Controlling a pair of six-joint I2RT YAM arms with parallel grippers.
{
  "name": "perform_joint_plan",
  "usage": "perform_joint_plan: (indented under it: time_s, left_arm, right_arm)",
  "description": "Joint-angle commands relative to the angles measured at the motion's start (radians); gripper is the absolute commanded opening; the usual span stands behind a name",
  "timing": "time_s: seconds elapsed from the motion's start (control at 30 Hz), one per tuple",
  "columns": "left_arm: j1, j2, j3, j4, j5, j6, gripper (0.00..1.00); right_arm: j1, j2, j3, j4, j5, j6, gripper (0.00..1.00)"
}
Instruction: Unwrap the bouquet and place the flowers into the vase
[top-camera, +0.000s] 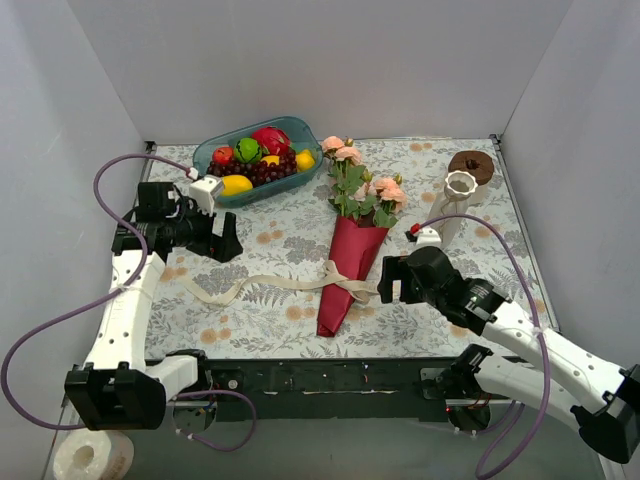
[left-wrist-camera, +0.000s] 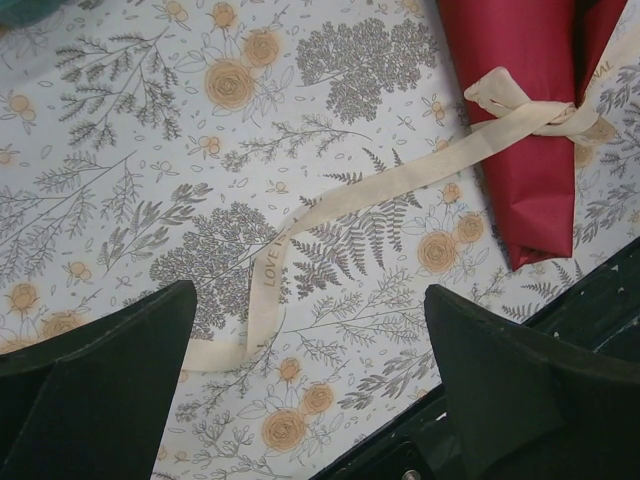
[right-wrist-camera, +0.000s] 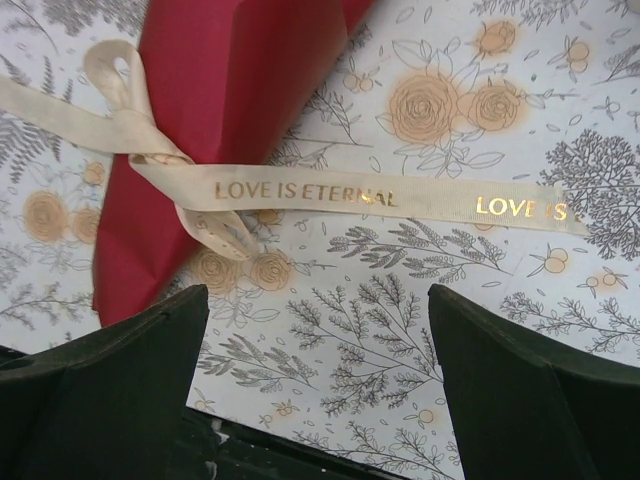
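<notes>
Both jaws wide and empty: your right gripper (top-camera: 388, 282) hovers just right of the bouquet (top-camera: 352, 245) at its ribbon (top-camera: 350, 284) knot; your left gripper (top-camera: 231, 242) stands farther off.

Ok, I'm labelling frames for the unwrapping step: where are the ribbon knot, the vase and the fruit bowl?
ribbon knot (right-wrist-camera: 138, 132): right wrist view, on the tied centre.
vase (top-camera: 456, 203): top external view, on its body below the rim.
fruit bowl (top-camera: 303, 127): top external view, on its far teal wall.
</notes>
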Motion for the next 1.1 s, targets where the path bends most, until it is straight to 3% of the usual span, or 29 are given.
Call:
perform_joint_plan:
  time_s: [0.0,0.3,0.53,0.73,1.07]
  left_arm:
    - [-0.062,0.021,-0.032,0.011,0.011,0.014,0.98]
    - [-0.283,0.125,-0.116,0.11,-0.057,-0.03,0.98]
    - [-0.409,0.223,-0.147,0.19,-0.12,0.014,0.98]
    - [-0.513,0.317,-0.194,0.322,-0.189,0.025,0.98]
    - [-0.613,0.507,-0.139,0.472,-0.152,0.091,0.98]
  right_arm:
    - [0.031,0.06,-0.059,0.088,0.052,0.033,0.98]
    - [0.091,0.223,-0.122,0.139,0.239,0.039,0.98]
    - [0.125,0.31,-0.156,0.216,0.264,0.042,0.98]
    - [0.162,0.301,-0.199,0.246,0.324,0.069,0.97]
    - [0.172,0.206,-0.265,0.277,0.325,0.095,0.93]
